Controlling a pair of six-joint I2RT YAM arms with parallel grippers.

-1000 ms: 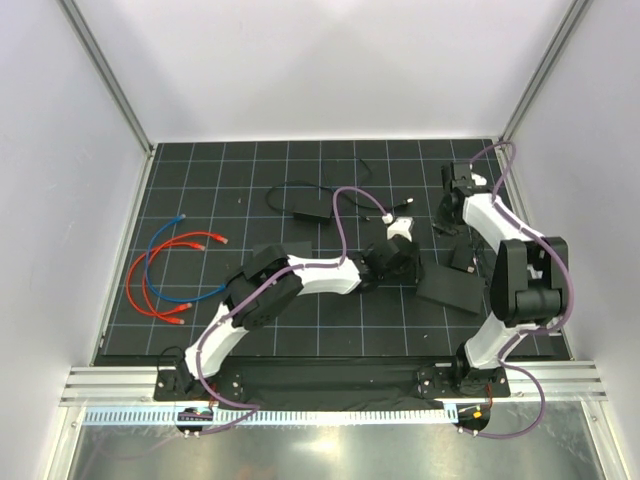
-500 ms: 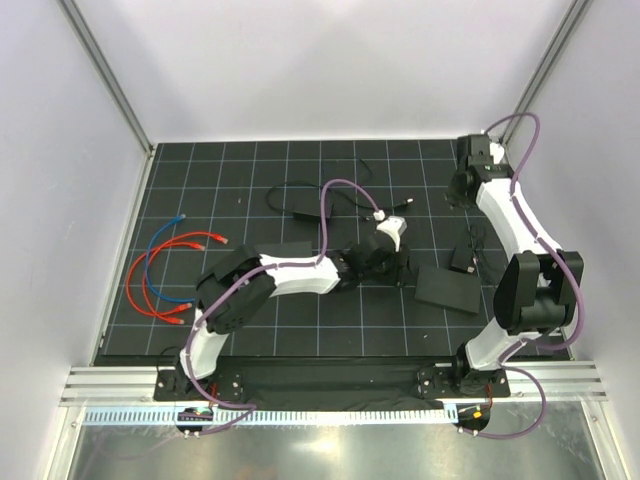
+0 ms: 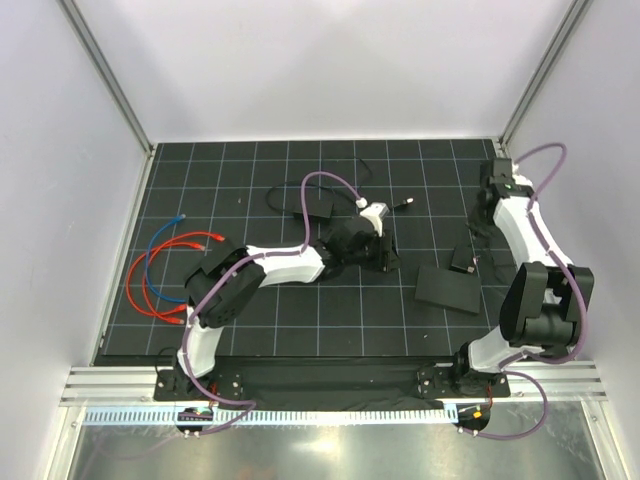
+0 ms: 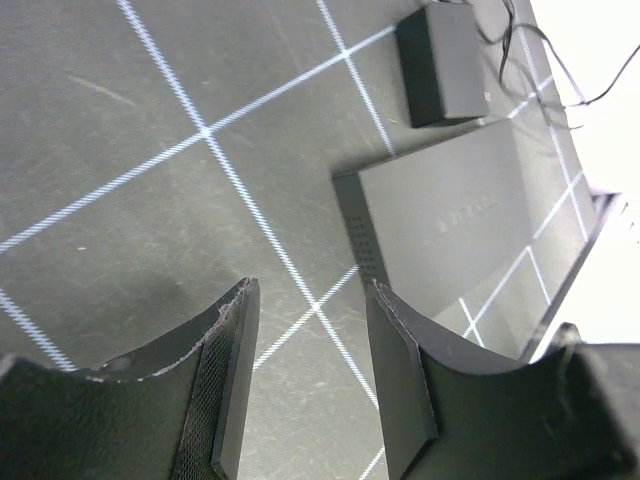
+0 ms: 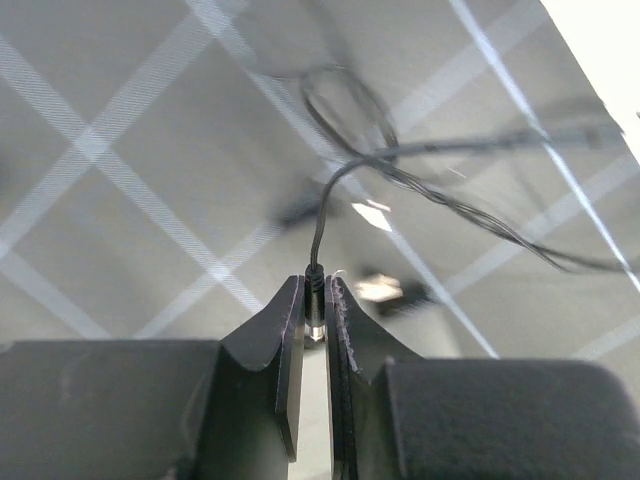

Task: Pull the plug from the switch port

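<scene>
The plug is out of the switch and sits pinched in the right gripper. The gripper's two dark fingers are drawn in narrow, with only the slim barrel of the plug between them. From the tip of the plug a thin black cord rises, curls into a small loop and runs off to the right in a loose tangle above the surface, a black mat ruled with a pale grid. In the overhead view the right arm is stretched toward the far right corner of the mat, well apart from the switch.

The switch lies flat on the surface at centre right, turned a little askew to the grid lines. A small black power brick lies just behind its right end, close to it but not touching it in the left wrist view.

The left gripper is held low over bare mat just to the left of the switch. Its fingers stand moderately apart with nothing between them — only grid lines show through the gap. From this wrist camera the switch lies beyond and to the right of the fingertips, with its matte top and one short side in view, and the brick lies farther off past its corner.

At the left side of the mat, red and blue patch cables lie in loose overlapping curves, far from both grippers.
</scene>
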